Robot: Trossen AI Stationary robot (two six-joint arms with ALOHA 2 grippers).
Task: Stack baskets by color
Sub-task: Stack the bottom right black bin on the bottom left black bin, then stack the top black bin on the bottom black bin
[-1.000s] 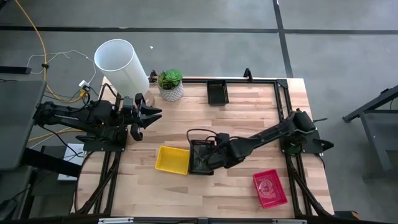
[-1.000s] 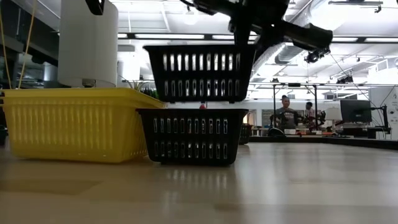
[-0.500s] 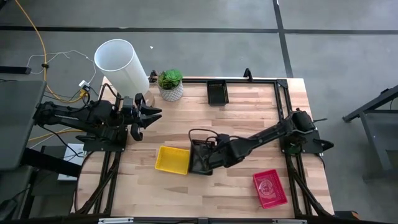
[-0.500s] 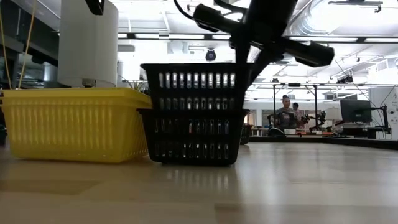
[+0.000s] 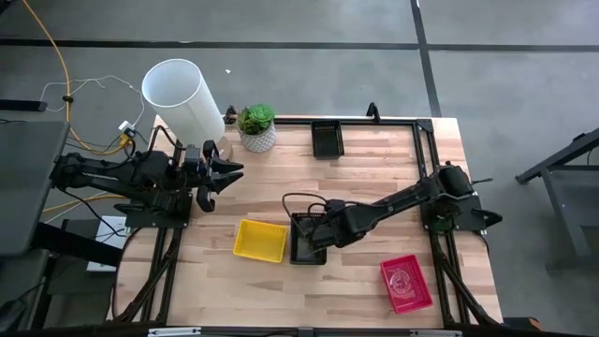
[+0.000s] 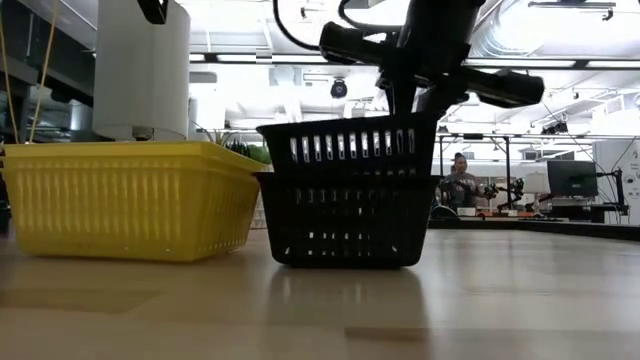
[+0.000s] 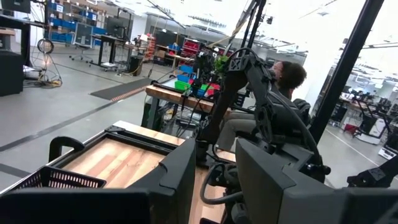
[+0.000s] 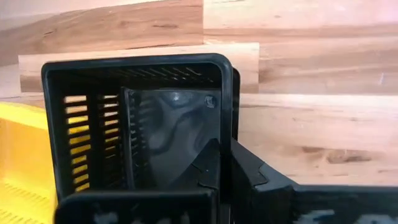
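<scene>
My right gripper (image 5: 321,230) is shut on a black basket (image 6: 350,148), which sits slightly tilted inside a second black basket (image 6: 345,220) standing on the table. A yellow basket (image 5: 260,241) stands on the table just left of them. A third black basket (image 5: 327,139) rests at the far edge, and a red basket (image 5: 406,283) lies near the front right. My left gripper (image 5: 220,178) waits open and level at the table's left, touching nothing. My right gripper holds the upper black basket by its right side wall (image 8: 227,112), near a corner, with one finger (image 8: 202,171) inside the basket and the other outside. The fingers slant down from the table's right. The basket is nested in the lower black one, its rim a little higher on the right.
A tall white cylinder (image 5: 182,98) and a white pot with a green plant (image 5: 255,126) stand at the far left. Bare wood lies between the baskets. People sit at benches beyond the table (image 6: 460,180).
My right gripper has come down with the black basket, which hung clear above the lower black one and now sits nested in it. The lower basket has slid a little toward the table's right, away from the yellow one.
</scene>
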